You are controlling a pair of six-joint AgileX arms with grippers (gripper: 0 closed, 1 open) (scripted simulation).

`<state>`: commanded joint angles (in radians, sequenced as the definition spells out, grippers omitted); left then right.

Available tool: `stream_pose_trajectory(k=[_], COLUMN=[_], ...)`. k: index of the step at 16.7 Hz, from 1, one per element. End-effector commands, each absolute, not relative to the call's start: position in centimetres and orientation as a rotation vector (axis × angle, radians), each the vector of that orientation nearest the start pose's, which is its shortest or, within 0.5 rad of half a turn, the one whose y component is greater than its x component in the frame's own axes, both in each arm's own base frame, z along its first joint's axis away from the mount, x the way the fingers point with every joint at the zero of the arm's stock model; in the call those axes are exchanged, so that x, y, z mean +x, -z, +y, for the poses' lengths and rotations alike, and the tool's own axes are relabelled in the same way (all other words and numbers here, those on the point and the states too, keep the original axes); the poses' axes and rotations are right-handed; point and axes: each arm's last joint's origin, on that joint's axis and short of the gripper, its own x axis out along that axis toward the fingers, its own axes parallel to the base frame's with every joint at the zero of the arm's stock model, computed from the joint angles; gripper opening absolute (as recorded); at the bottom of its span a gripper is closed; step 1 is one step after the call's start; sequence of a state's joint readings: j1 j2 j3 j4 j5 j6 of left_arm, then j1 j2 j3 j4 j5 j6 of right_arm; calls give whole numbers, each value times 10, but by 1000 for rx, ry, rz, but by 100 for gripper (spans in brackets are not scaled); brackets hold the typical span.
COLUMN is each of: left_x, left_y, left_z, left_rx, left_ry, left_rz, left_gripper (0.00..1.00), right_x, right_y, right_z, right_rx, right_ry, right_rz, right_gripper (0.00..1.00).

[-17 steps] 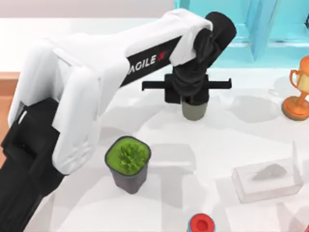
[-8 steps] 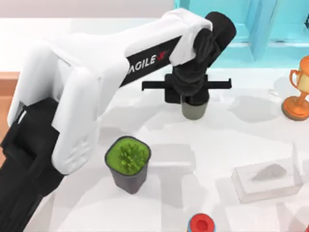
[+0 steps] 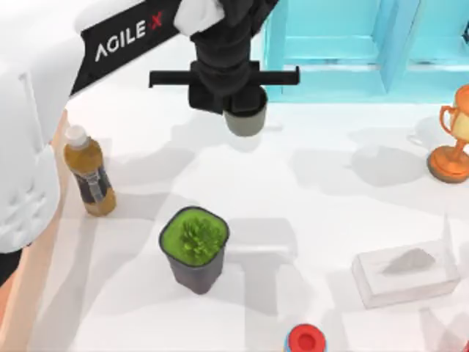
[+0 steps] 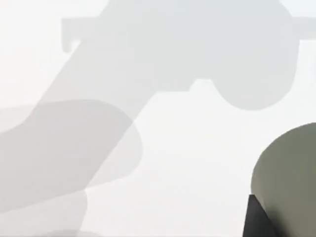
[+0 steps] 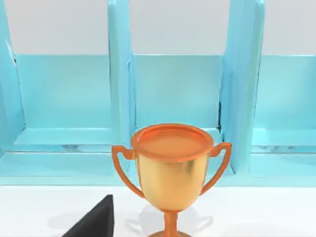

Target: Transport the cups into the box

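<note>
A: Where is the cup [image 3: 245, 119] at this moment?

B: Held by the left hand [image 3: 226, 103] near the far edge of the worktop [image 3: 330, 213], just in front of the light-blue shelf frame [image 3: 344, 44]. In the left wrist view its olive-grey side [image 4: 289, 177] sits against a dark finger [image 4: 256, 219], with bare worktop beneath and its shadow lying apart from it, so it appears lifted clear.

A: So the hand is closed on it?

B: Yes, clamped narrow about the cup's wall.

A: Which step is that?

B: The carry, by the look of it: cup picked up, not yet delivered. Orange-brown wood [image 3: 22, 293] shows at the worktop's left edge, probably the box, largely hidden under the arm.

A: And what does the next move call for?

B: Travel leftward with the cup kept upright, passing above the bottle [image 3: 88, 172] and clear of the potted plant [image 3: 194, 246], then a lowering inside the rim walls before release.

A: The right arm?

B: Parked; its wrist camera faces the trophy [image 5: 172, 173].
</note>
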<state>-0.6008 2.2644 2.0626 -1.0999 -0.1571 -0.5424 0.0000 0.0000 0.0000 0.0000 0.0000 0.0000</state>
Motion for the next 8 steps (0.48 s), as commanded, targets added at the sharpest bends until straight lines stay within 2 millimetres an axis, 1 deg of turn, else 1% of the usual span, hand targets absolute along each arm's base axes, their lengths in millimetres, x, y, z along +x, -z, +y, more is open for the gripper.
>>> stream_pose_trajectory(k=[2,3,8], left_x=[394,394,394], left_y=[-231,-233,-234], left_z=[-239,-235,-236], left_rx=[15,17,21], left_ry=[21,20,23], left_rz=[1267,1271,1266], left_gripper=[0,0,0], right_x=[106,106,106], right_y=[-160,-160,-160], right_z=[-1,-1,-1], right_rx=[0,0,0], right_ry=[0,0,0], right_rz=[0,0,0], right_gripper=[100,100,100])
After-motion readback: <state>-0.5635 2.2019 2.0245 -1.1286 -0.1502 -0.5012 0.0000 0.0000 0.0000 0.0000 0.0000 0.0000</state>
